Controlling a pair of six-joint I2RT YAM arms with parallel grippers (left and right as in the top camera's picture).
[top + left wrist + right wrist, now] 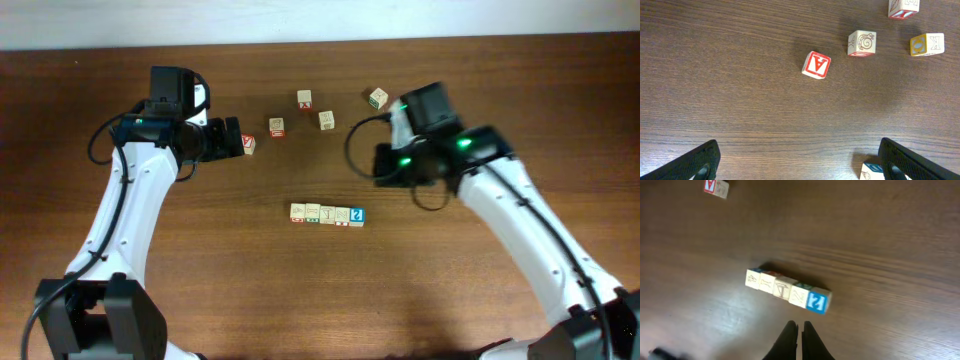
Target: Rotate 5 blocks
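Right end effector (800, 326), tips together, hovers by the blocks (787, 291): spread first, drop squarely. Left end effector (800, 161) apart.

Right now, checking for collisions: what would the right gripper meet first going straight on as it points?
Likely the row of blocks, at the pale cube beside the blue "2" cube. The shut right gripper aims there, though its height is unclear.
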